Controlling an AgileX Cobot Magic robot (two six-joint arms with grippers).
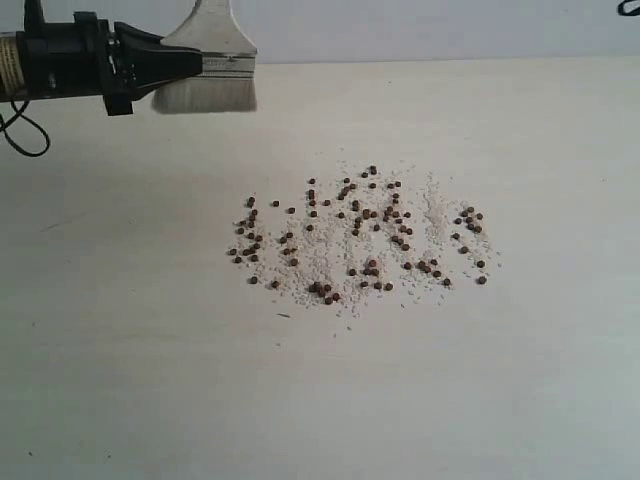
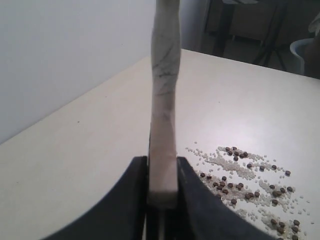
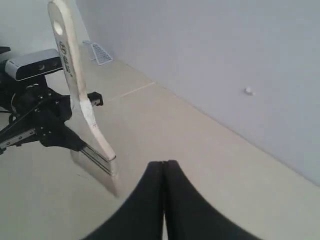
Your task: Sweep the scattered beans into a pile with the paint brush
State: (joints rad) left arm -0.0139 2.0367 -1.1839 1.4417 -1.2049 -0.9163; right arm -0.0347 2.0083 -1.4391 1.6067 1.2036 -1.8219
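Note:
The beans (image 1: 360, 235) lie scattered among fine white grains in a wide patch at the middle of the table; no compact pile shows. They also appear in the left wrist view as beans (image 2: 245, 187) beside the jaws. The paint brush (image 1: 207, 72) hangs bristles-down at the far left, clear of the beans, and my left gripper (image 1: 195, 62) is shut on its ferrule. In the left wrist view the gripper (image 2: 162, 165) clamps the brush (image 2: 164, 100) edge-on. My right gripper (image 3: 164, 163) is shut with nothing in it; the brush (image 3: 80, 95) stands beyond it.
The pale table (image 1: 120, 380) stretches around the bean patch. A grey wall (image 1: 450, 25) runs along its far edge. The left arm with its camera (image 3: 35, 65) shows in the right wrist view. Dark furniture legs (image 2: 225, 25) stand past the table.

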